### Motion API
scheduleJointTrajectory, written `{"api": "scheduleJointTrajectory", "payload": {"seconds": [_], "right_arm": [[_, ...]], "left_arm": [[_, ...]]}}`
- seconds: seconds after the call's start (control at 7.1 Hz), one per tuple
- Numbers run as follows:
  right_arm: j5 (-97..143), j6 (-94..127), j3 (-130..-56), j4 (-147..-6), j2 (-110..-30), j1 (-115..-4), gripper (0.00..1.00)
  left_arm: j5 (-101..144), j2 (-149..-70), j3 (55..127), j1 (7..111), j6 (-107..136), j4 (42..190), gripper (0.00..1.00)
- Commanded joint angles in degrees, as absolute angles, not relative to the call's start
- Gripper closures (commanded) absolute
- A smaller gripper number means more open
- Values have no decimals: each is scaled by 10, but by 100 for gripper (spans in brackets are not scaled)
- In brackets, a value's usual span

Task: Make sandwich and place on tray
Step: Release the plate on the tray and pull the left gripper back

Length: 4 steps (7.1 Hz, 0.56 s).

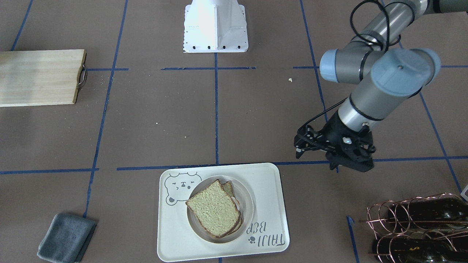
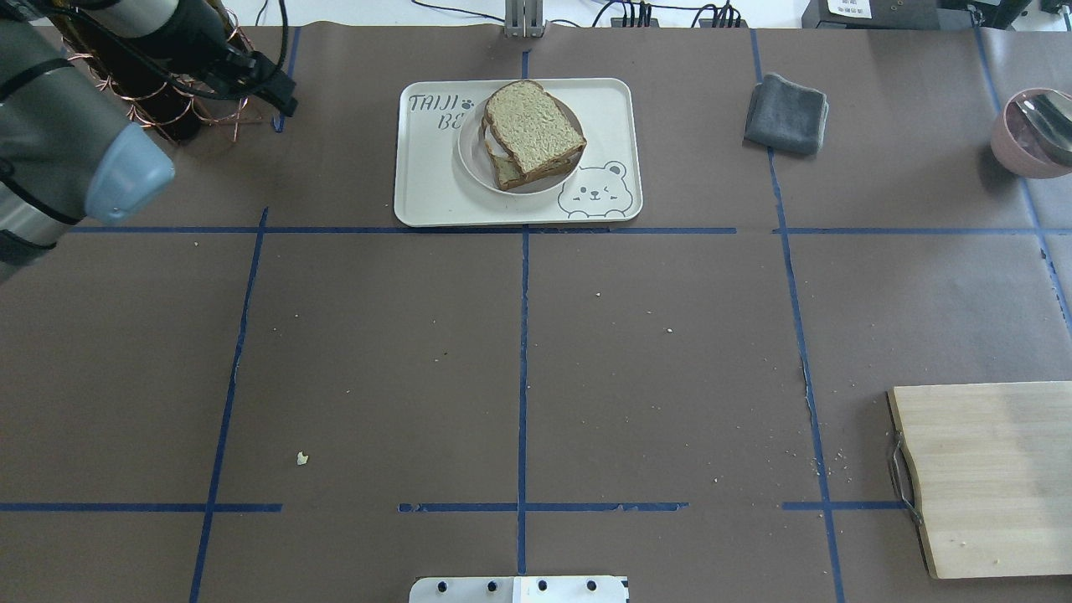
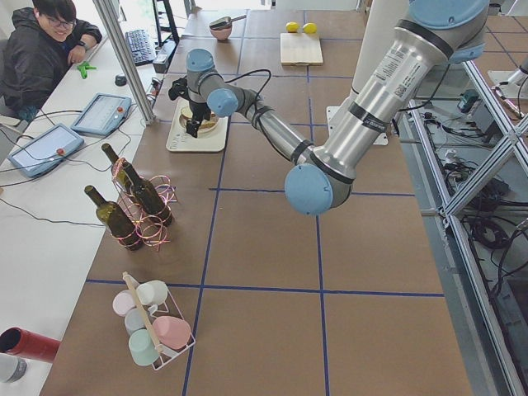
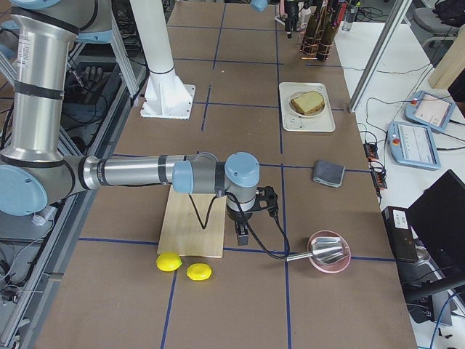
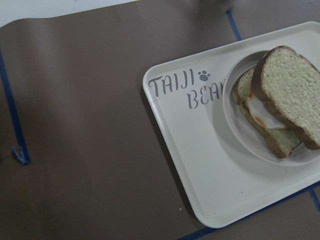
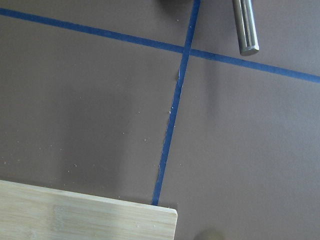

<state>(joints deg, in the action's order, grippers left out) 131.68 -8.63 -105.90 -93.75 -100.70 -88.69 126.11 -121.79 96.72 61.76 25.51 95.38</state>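
The sandwich (image 1: 214,210), two speckled bread slices with a white egg (image 5: 260,112) between them, lies on a small round dish (image 1: 246,204) on the cream bear tray (image 1: 267,190). It also shows in the overhead view (image 2: 532,126) and the left wrist view (image 5: 290,95). My left gripper (image 1: 298,145) is open and empty, hovering over the table beside the tray, apart from it. My right gripper (image 4: 242,231) shows only in the exterior right view, above the table next to the cutting board; it is open.
A wooden cutting board (image 2: 988,477) lies on the robot's right. A folded grey cloth (image 2: 787,113) sits near the tray. A copper rack with wine bottles (image 1: 416,226) stands close to the left gripper. A pink bowl with a spoon (image 2: 1034,134) and two lemons (image 4: 182,265) are at the right end.
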Motion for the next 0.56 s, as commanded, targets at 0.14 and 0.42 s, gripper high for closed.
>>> {"api": "scheduleJointTrajectory", "payload": {"seconds": [0.14,0.42], "right_arm": [[1316,-86,-1065,-936,-1004,-889,0],[1316,-90,-1066,-936,-1003,-889,0]], "left_arm": [[1272,-1081,1035,718,67,901,0],[1299,-985,1028,812,-74,900,0]]}}
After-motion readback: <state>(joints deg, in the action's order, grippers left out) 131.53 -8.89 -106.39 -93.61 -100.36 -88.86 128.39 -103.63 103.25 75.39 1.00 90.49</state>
